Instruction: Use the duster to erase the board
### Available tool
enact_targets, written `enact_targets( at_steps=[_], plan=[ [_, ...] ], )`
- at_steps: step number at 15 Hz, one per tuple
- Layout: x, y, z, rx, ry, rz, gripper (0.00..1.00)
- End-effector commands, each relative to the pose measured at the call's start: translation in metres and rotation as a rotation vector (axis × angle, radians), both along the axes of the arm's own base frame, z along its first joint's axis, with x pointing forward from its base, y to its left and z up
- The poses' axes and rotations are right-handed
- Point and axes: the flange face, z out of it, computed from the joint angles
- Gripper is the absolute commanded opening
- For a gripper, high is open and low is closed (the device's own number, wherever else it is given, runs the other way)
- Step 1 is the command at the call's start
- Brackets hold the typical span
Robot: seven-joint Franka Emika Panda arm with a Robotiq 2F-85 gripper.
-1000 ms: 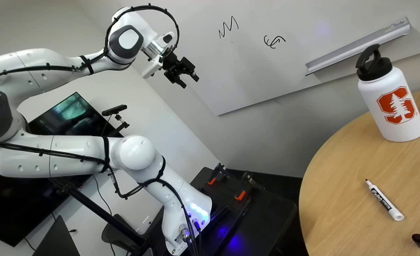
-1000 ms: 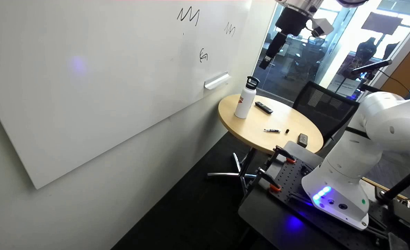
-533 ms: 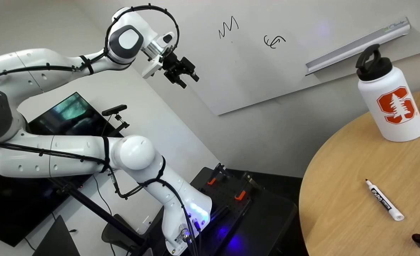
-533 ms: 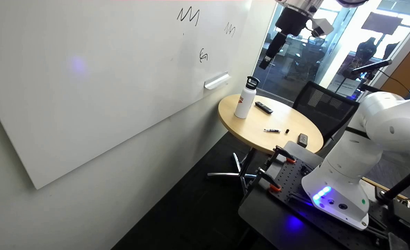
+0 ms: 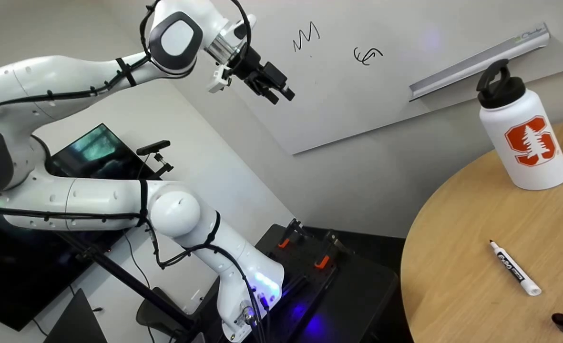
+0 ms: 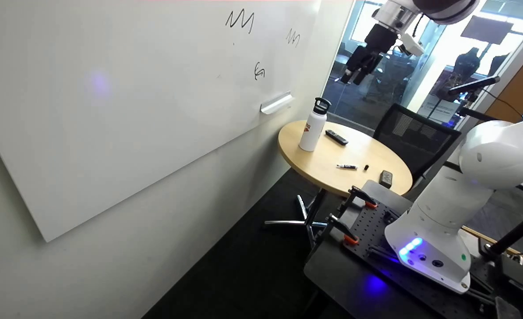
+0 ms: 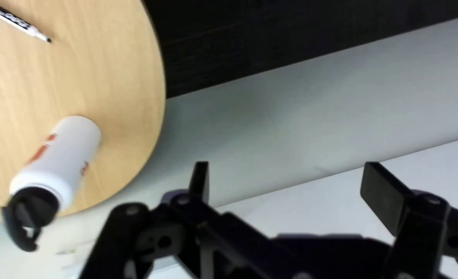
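Note:
The duster (image 6: 385, 178) is a small dark block lying on the round table's near edge in an exterior view; it is out of sight in the wrist view. The white board (image 5: 348, 105) hangs on the wall and also shows in an exterior view (image 6: 133, 124). It bears a black zigzag (image 5: 306, 36) and a curly scribble (image 5: 368, 55); a fainter zigzag (image 6: 293, 37) shows in an exterior view. My gripper (image 5: 281, 95) is up in the air, well away from the duster (image 6: 352, 79). In the wrist view its fingers (image 7: 287, 182) are wide apart with nothing between them.
A white bottle (image 5: 524, 138) stands on the round table (image 5: 443, 267) with a marker (image 5: 515, 267), a black cap (image 5: 562, 323) and a remote (image 6: 336, 137). A tray rail (image 5: 481, 62) sticks out from the board. A black chair (image 6: 414, 141) stands behind the table.
In the last half second the arm has moved and the gripper has turned; it has shifted right in both exterior views. The duster, scribbles and table things have not moved.

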Motion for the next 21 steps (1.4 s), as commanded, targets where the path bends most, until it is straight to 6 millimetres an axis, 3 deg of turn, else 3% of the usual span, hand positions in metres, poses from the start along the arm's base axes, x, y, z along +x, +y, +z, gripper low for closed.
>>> enact_targets(
  at_steps=[1,4,6,7,8,13,15,16,17,19,21],
  plan=[
    [-0.019,-0.084,-0.029,-0.021,-0.016,-0.208,1.00],
    [-0.047,-0.150,-0.060,-0.045,-0.047,-0.392,1.00],
    [-0.063,-0.178,-0.077,-0.053,-0.068,-0.508,1.00],
    [-0.067,-0.183,-0.081,-0.019,-0.068,-0.567,1.00],
    [-0.066,-0.176,-0.072,-0.031,-0.065,-0.478,1.00],
    [-0.071,-0.184,-0.083,-0.018,-0.050,-0.545,1.00],
    [-0.065,-0.186,-0.078,-0.115,-0.111,-0.616,1.00],
    [-0.064,-0.197,-0.080,-0.149,-0.118,-0.662,1.00],
    [-0.063,-0.211,-0.088,-0.177,-0.116,-0.706,1.00],
    [-0.071,-0.241,-0.124,-0.210,-0.055,-0.784,1.00],
    [-0.091,-0.262,-0.165,-0.220,0.020,-0.851,1.00]
  ],
)
